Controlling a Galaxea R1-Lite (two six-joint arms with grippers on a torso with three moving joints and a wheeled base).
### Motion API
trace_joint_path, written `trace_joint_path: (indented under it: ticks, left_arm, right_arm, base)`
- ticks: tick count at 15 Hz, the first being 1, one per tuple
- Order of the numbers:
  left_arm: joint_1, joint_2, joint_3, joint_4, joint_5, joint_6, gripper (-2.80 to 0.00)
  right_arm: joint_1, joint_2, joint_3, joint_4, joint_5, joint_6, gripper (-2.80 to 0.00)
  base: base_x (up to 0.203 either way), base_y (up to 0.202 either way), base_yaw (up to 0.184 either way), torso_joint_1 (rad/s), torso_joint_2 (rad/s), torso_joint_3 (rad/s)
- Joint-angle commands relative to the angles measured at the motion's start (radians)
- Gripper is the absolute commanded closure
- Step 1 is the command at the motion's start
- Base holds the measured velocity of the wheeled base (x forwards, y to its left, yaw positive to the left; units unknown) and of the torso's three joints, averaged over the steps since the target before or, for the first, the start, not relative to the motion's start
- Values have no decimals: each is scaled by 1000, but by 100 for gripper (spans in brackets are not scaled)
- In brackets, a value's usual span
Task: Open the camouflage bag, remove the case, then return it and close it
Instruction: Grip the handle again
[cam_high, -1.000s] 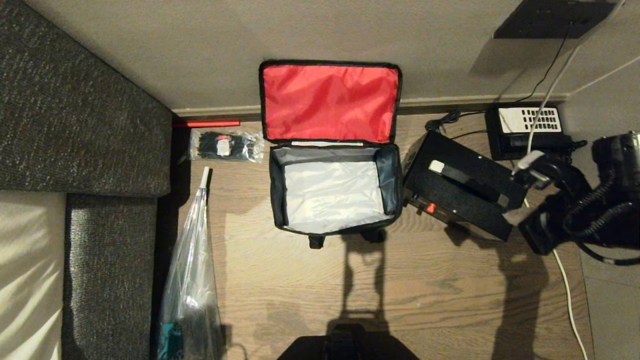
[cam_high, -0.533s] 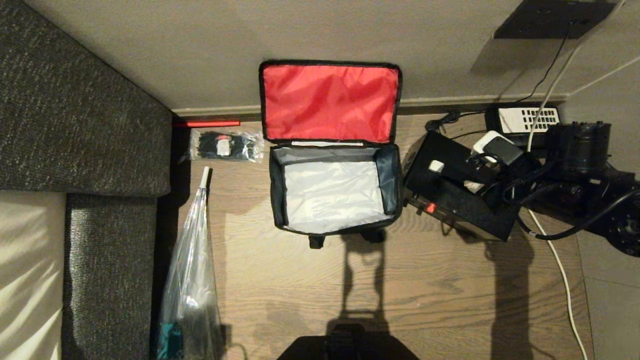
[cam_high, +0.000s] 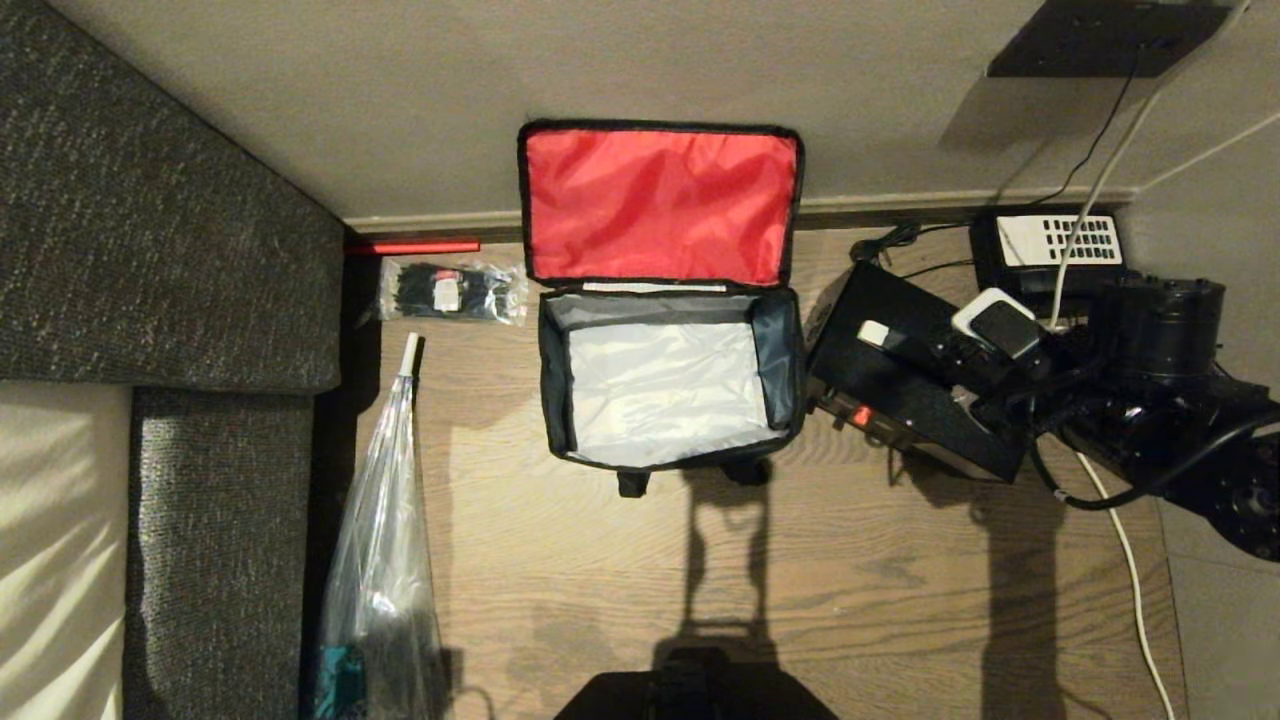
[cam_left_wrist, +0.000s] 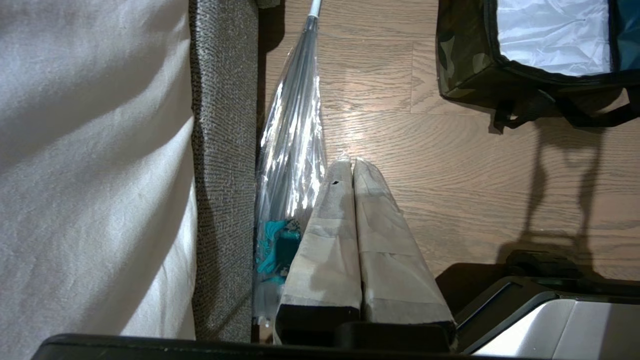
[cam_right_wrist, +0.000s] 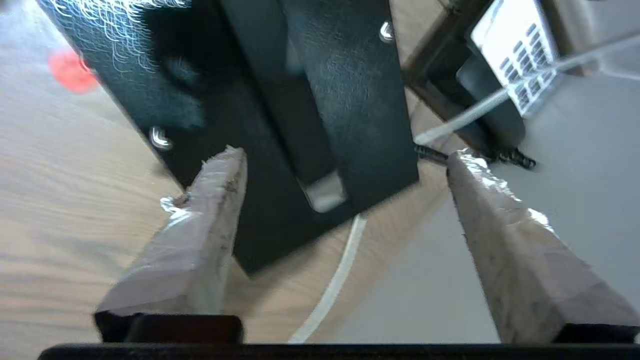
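case out, bag open

your right claw (cam_right_wrist: 345, 160) hangs over the near end of the case (cam_high: 915, 370), fingers wide apart, holding nothing. the case lies on the floor (cam_high: 860, 580) just right of the bag (cam_high: 668, 395). the bag's red lid (cam_high: 660, 205) stands up. your left claw (cam_left_wrist: 353, 167) is pressed together beside the sofa (cam_left_wrist: 225, 150).
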Motion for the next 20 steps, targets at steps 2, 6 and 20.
trace_joint_path:
  ticks: [2, 6, 20]
  left_arm:
    - [0, 0, 3, -1, 0, 0, 0]
    - [0, 0, 3, -1, 0, 0, 0]
    - [0, 0, 3, -1, 0, 0, 0]
  right_arm:
    - [28, 19, 55, -4, -85, -30, -280]
    - [134, 91, 101, -121, -389, -48, -280]
    - [182, 346, 28, -666, -466, -321, -280]
  base:
    - [0, 0, 0, 0, 0, 0]
    - [0, 0, 0, 0, 0, 0]
    - [0, 0, 0, 0, 0, 0]
